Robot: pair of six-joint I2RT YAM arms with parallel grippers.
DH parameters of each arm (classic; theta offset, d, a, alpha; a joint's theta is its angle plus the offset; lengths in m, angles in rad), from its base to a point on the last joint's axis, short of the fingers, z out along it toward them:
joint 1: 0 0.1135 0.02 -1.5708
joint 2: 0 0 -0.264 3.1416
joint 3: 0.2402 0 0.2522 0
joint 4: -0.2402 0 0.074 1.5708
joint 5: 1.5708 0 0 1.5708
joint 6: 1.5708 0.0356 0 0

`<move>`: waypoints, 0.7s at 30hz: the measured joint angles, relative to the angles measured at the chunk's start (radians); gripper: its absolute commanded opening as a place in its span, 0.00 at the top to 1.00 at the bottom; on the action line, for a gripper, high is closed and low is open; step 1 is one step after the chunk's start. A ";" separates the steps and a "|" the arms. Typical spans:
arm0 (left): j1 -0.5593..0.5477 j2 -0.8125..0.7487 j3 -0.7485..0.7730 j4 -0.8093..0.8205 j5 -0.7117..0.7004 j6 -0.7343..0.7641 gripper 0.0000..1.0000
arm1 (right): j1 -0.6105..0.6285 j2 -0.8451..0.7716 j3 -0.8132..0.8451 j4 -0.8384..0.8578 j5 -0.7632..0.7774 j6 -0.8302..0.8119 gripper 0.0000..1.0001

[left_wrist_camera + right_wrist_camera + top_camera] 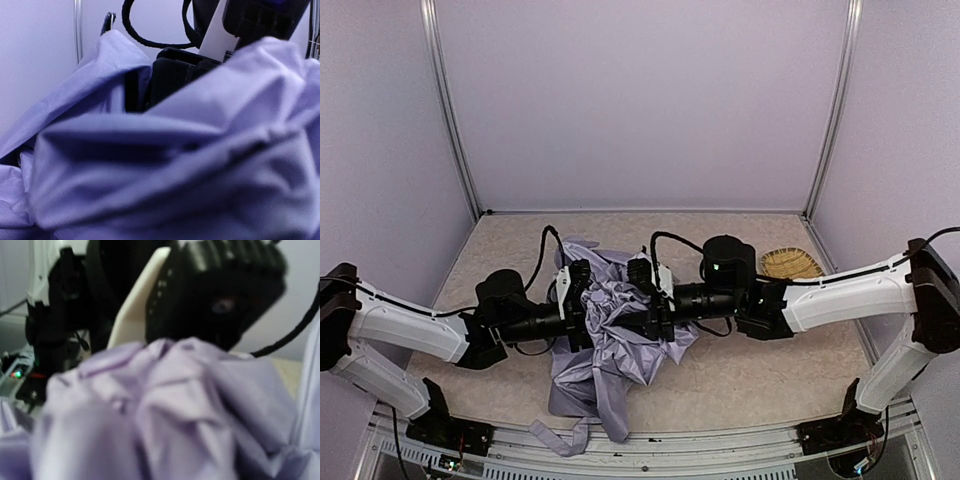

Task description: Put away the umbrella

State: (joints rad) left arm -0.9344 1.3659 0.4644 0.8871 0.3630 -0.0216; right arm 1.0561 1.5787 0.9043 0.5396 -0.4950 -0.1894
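Note:
The pale lavender umbrella (610,345) is a crumpled heap of fabric at the table's middle, bunched up between my two grippers and hanging down to the table. Its strap tab (563,437) trails at the front edge. The black handle is hidden. My left gripper (588,303) presses into the fabric from the left and my right gripper (645,305) from the right, close together. Each is about half open. Fabric fills the left wrist view (175,165) and the right wrist view (165,410), hiding both sets of fingers.
A woven wicker basket (792,263) sits at the back right, near the right wall. Black cables loop above both wrists. The enclosure walls stand on three sides. The left wrist's camera block (215,285) looms just behind the fabric in the right wrist view.

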 measured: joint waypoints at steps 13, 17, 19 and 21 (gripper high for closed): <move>-0.002 -0.021 0.131 -0.328 -0.113 0.001 0.96 | -0.057 0.062 0.027 0.032 0.008 0.024 0.42; -0.017 -0.077 0.227 -0.529 -0.144 0.020 1.00 | -0.055 0.048 0.054 0.016 0.041 0.026 0.35; -0.027 -0.089 0.289 -0.636 -0.152 0.028 1.00 | -0.051 0.031 0.061 0.003 0.052 0.021 0.39; -0.034 -0.098 0.343 -0.724 -0.159 0.032 1.00 | -0.046 0.017 0.075 -0.019 0.055 0.014 0.47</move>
State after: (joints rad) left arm -0.9688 1.2682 0.8074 0.1635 0.2043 0.0101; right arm 1.0100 1.5959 0.9791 0.5205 -0.4397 -0.1753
